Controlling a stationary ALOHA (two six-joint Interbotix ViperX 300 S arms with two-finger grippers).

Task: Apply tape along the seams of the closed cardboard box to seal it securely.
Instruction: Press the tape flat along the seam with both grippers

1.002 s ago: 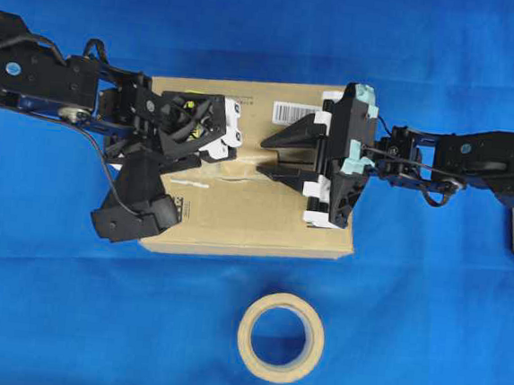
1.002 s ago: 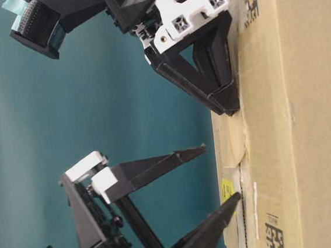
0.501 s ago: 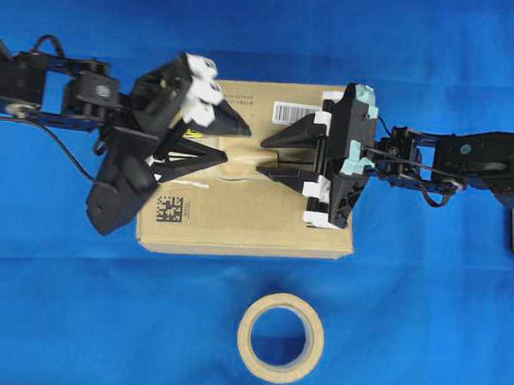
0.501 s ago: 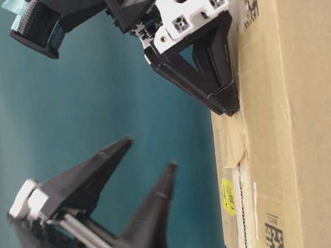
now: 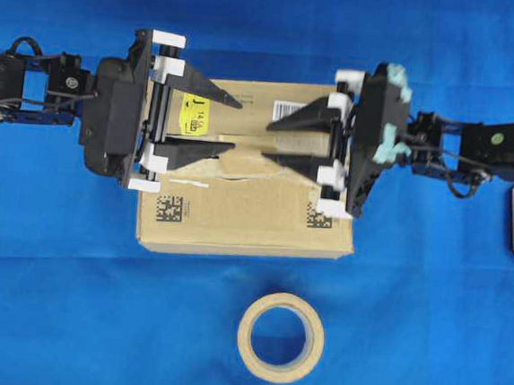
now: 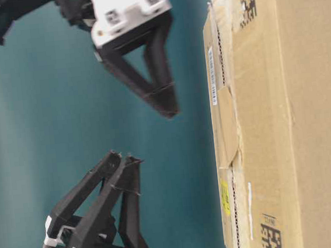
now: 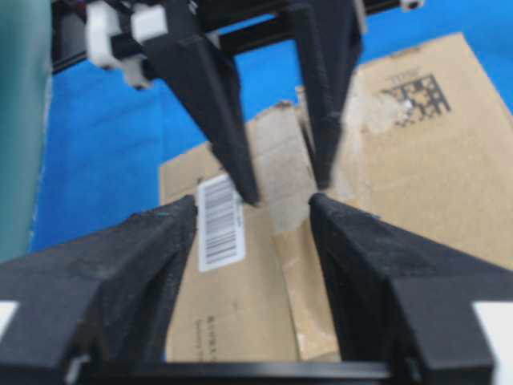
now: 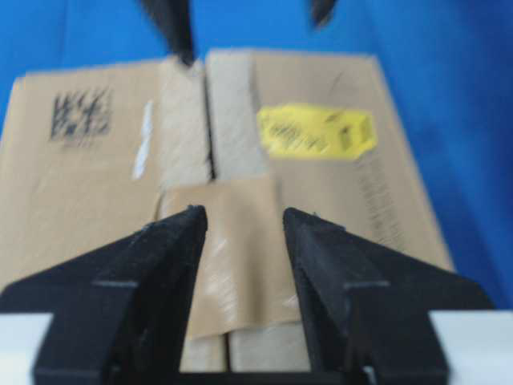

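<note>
The cardboard box (image 5: pixel 246 210) is lying flat on the blue tabletop (image 5: pixel 425 333), with the seams (image 8: pixel 210 120) running along its length between the two top flaps. The tape (image 8: pixel 228 249), a short tan piece, is lying across the seam near the middle of the box top; in the right wrist view it is sitting directly beyond the right claw's fingertips.

The left claw (image 5: pixel 231 125) is reaching in from the left end of the box, its fingers parted and holding nothing; one tip is lying over bare cardboard just right of the yellow sticker (image 5: pixel 193 114), the other over the seam. In the table-level view this claw is hanging clear of the box top.

The right claw (image 5: pixel 269 139) is reaching in from the right end, fingers likewise spread and gripping nothing, and is also standing off the box surface in the table-level view. One finger is lying near the white barcode label (image 5: pixel 291 111).

The two claws are pointing at each other, tips near but apart. A tape roll (image 5: pixel 280 337) is lying on the tabletop in front of the box, well apart from both claws.
</note>
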